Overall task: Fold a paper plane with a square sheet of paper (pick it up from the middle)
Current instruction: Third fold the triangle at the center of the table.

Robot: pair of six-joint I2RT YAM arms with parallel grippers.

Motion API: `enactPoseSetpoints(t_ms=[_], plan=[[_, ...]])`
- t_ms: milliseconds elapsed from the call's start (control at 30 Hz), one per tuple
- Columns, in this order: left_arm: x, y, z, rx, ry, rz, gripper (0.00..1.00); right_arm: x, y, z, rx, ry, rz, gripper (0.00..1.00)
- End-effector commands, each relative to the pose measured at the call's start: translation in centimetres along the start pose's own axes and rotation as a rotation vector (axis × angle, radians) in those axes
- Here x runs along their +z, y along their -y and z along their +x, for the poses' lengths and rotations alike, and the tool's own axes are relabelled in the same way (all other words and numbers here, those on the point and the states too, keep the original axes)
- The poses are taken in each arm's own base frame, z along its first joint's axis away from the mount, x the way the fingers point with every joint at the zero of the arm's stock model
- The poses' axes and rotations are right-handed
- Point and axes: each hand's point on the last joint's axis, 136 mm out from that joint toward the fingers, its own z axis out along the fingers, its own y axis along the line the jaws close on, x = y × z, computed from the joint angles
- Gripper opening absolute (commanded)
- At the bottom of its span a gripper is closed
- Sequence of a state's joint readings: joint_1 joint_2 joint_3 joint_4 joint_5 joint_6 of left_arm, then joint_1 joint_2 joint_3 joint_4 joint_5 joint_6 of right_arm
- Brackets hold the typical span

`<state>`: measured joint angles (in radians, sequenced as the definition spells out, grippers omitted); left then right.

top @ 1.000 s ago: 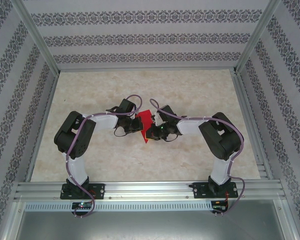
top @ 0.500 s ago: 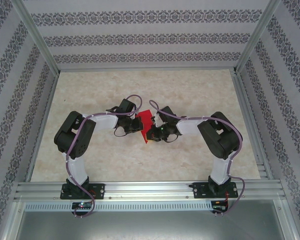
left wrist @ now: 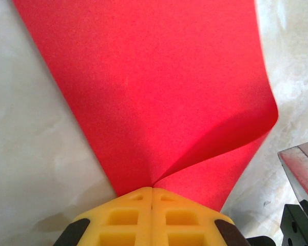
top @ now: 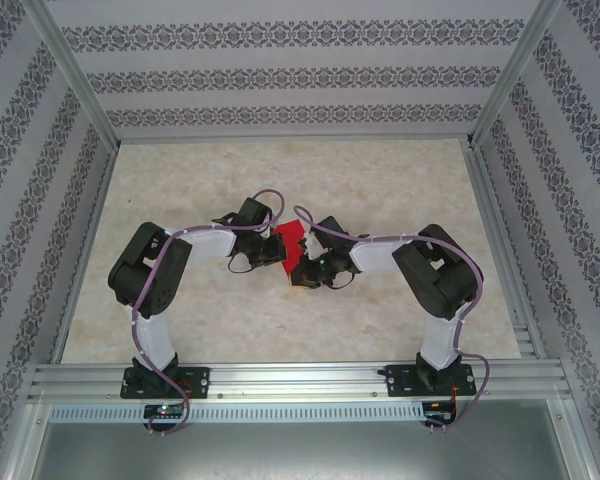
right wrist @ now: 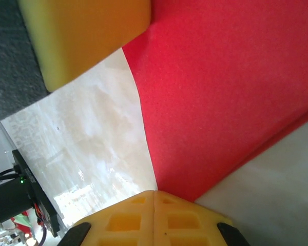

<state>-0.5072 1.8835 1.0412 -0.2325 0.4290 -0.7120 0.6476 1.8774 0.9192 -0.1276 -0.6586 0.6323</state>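
Square sheet of paper (top: 290, 238) pinched from one side at the middle of the desk (top: 380, 180).
Left tool (left wrist: 152, 190): pads pressed together on a buckled edge, sheet fanning straight ahead of it. Right tool (right wrist: 154, 193): shut and pressing near a corner, sheet running ahead and to its right. Long axis looks far-to-near between them. The right tool is nearer the front than the left.

Red paper (left wrist: 154, 87), top edge off-frame
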Motion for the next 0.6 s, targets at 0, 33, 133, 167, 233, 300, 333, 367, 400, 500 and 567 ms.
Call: enactPoseSetpoints(t_ms=[0, 33, 133, 167, 233, 300, 333, 367, 400, 500, 567], plan=[[1.0, -1.6, 0.5, 0.001, -0.016, -0.075, 0.04, -0.2, -0.2, -0.1, -0.022, -0.004, 0.017, 0.02], [0.9, -1.6, 0.4, 0.001, -0.014, -0.075, 0.04, -0.9, -0.9, -0.7, -0.035, 0.023, 0.001, 0.02], [0.9, -1.6, 0.4, 0.003, -0.015, -0.078, 0.04, -3.6, -2.0, -3.0, -0.047, 0.128, -0.029, 0.02], [1.0, -1.7, 0.5, 0.002, -0.019, -0.08, 0.03, -4.4, -1.8, -3.8, -0.041, 0.162, -0.022, 0.02], [1.0, -1.6, 0.4, 0.005, -0.017, -0.079, 0.04, -5.4, -1.1, -5.1, -0.021, 0.203, -0.007, 0.02], [1.0, -1.6, 0.4, 0.004, -0.018, -0.078, 0.04, -5.7, -0.2, -6.0, 0.0, 0.217, 0.002, 0.02], [1.0, -1.5, 0.3, 0.004, -0.017, -0.077, 0.04, -5.8, 0.2, -6.5, 0.007, 0.223, 0.013, 0.02], [1.0, -1.5, 0.3, 0.004, -0.018, -0.077, 0.04, -5.7, 0.5, -6.9, 0.011, 0.225, 0.024, 0.02], [1.1, -1.5, 0.3, 0.006, -0.019, -0.076, 0.04, -5.6, 0.7, -7.2, 0.013, 0.226, 0.031, 0.02], [1.0, -1.5, 0.3, 0.005, -0.019, -0.077, 0.04, -5.3, 1.0, -8.1, 0.022, 0.231, 0.042, 0.02], [1.0, -1.4, 0.2, 0.008, -0.019, -0.077, 0.04, -5.0, 1.4, -8.6, 0.034, 0.234, 0.05, 0.02]])
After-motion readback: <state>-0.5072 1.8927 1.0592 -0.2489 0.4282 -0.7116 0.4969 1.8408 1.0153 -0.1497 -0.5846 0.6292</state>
